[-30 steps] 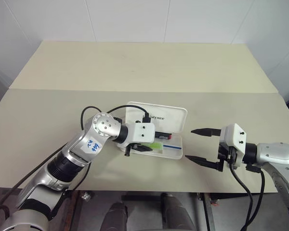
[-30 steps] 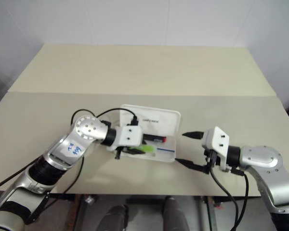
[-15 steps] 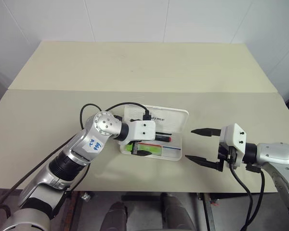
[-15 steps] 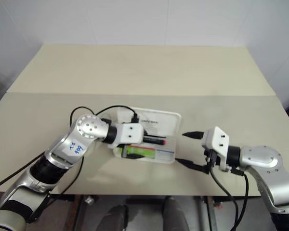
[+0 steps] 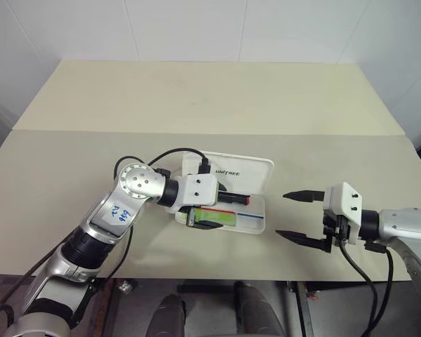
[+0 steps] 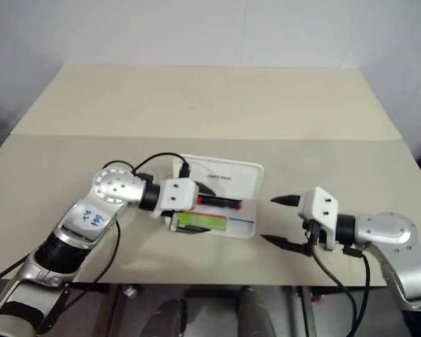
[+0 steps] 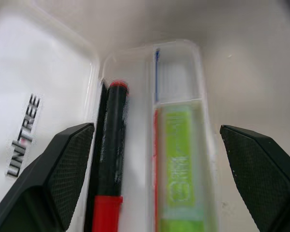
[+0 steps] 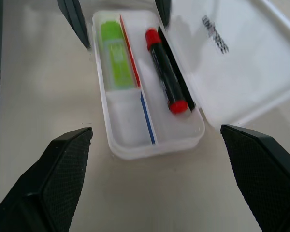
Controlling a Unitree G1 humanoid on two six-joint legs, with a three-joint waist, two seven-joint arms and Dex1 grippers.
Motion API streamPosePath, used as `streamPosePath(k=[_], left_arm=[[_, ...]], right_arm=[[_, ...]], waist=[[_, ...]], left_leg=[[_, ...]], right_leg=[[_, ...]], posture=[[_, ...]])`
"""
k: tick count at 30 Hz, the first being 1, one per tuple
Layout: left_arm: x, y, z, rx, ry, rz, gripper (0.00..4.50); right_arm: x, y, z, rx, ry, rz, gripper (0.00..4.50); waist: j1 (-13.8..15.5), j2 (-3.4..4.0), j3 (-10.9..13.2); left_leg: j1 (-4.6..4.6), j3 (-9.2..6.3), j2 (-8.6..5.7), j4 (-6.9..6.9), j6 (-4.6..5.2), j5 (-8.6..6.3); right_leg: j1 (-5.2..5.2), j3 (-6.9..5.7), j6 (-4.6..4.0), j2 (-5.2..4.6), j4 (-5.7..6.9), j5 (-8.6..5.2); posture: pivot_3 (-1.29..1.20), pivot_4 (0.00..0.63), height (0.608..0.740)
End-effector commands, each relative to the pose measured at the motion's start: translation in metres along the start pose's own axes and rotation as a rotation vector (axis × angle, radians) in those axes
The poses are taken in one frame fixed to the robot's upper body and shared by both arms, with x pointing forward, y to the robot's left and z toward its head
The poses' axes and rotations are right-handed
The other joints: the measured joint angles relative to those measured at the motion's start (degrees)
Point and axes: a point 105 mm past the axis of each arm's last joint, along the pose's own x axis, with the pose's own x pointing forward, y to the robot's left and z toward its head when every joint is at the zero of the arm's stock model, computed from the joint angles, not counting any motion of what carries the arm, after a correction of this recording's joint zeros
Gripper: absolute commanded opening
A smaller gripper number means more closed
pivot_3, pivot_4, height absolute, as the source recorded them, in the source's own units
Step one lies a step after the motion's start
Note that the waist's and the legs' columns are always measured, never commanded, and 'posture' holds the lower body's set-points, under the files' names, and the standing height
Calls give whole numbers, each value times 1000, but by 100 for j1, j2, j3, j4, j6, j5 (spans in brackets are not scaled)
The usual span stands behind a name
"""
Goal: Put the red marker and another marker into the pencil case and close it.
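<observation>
On a beige table (image 5: 196,98), near its front edge, lies the pencil case (image 5: 249,223), white plastic, its lid (image 5: 245,170) swung open and lying flat behind the tray. From the head camera the left end of the tray is hidden under the left gripper (image 5: 212,210), so that part of the contents is hard to make out there. The wrist cameras show the tray better: a thin red and blue stripe (image 8: 144,106) divides it lengthwise into two compartments. The red marker (image 8: 166,71), which looks mostly black with red at both ends, lies in the compartment next to the lid. The lime-green marker (image 8: 115,57) lies in the other compartment, at one end of it, leaving the rest of that side bare. The left gripper hangs just above the tray with its two black fingers (image 7: 53,166) spread wide on either side of both markers, holding nothing. The right gripper (image 5: 299,217) waits to the right of the case, apart from it, its fingers also spread wide and empty.
</observation>
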Motion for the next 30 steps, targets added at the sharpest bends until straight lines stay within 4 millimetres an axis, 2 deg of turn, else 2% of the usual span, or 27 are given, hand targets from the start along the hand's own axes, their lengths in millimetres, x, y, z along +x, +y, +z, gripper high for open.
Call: streamPosePath(k=[1,13,19,22,30], left_arm=[[-10,1,13,49,-73,17,4484],[-48,-10,3,-15,-156,50,4484],[-76,-19,-1,-67,-235,114,4484],[-85,-23,-2,-83,-255,150,4484],[-91,-33,-9,-129,-246,203,4484]], right_arm=[[-12,-9,-1,-54,44,-3,4500],[-46,-33,-29,-15,226,49,4500],[-62,-28,-44,37,330,95,4500],[-69,-24,-45,49,348,106,4500],[-78,-15,-52,90,397,113,4500]], waist=[[0,0,0],[-15,2,0],[-24,3,0],[-18,4,0],[-22,3,1]], left_leg=[[3,0,0,0,0,0],[13,0,0,6,0,0],[15,1,2,4,0,0],[15,1,1,4,0,0],[30,2,1,16,0,0]], right_leg=[[4,-1,0,0,0,0],[18,1,-7,0,-5,-3],[18,1,-32,0,-4,-16],[18,1,-31,-1,-4,-16],[38,2,-60,-1,-6,-29]], posture=[[0,150,740],[0,150,740],[0,150,740],[0,150,740],[0,150,740]])
